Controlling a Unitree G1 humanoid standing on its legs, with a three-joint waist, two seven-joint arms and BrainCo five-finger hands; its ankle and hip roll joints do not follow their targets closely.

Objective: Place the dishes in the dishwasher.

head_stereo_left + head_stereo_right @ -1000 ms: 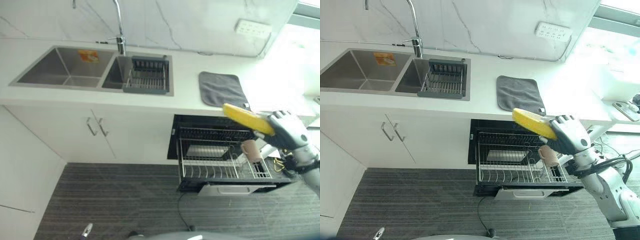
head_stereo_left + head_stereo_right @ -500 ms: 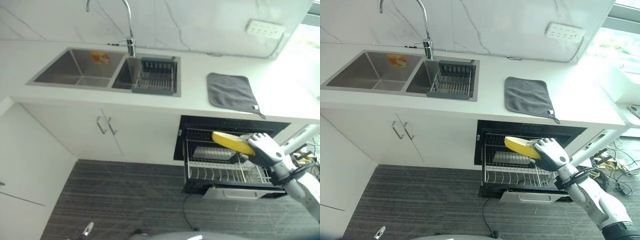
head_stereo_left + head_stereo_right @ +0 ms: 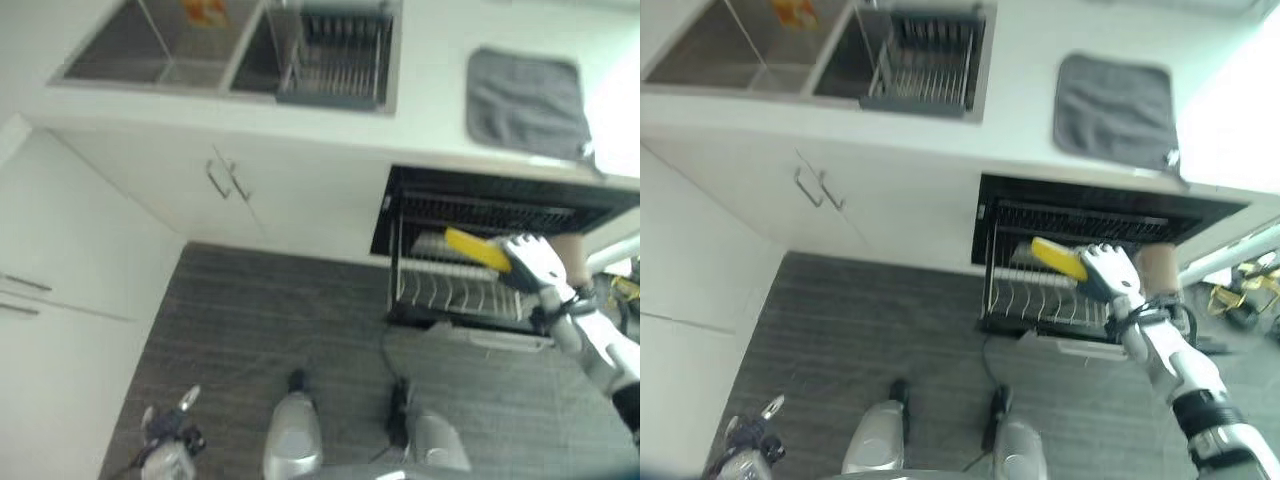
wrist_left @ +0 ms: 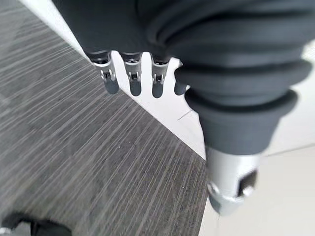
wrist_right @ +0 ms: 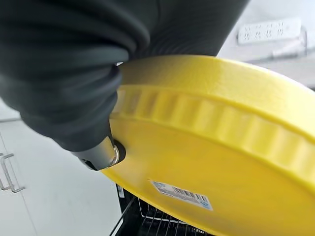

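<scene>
1. The yellow plate is held in the right hand, at the right of centre in the eye views, just above the pulled-out dishwasher rack. In the right wrist view the fingers are clenched on the plate's rim with the ribbed underside facing the camera.
2. The plate looks rigid and light, probably plastic or melamine, so I judge it unlikely to flex or shatter. Its smooth glaze could slip in a rim pinch if it is tilted sharply. The rim is the sensible hold, as it leaves the far edge free to enter a slot.
3. The rack's upright tines run in a row along its front. The plate must go in edge-first and near upright; at present it lies tilted rather than upright.
4. A beige cup stands at the rack's right end, just beside the hand. This is the nearest thing to knock.
5. The dark dishwasher opening sits under the table edge, limiting room above the rack's rear. The front rows are more open.
6. The left hand hangs over the striped floor with its fingers released and straight, holding nothing.
7. On the table, the grey cloth and the sink with its drainer basket lie well apart from the work.
</scene>
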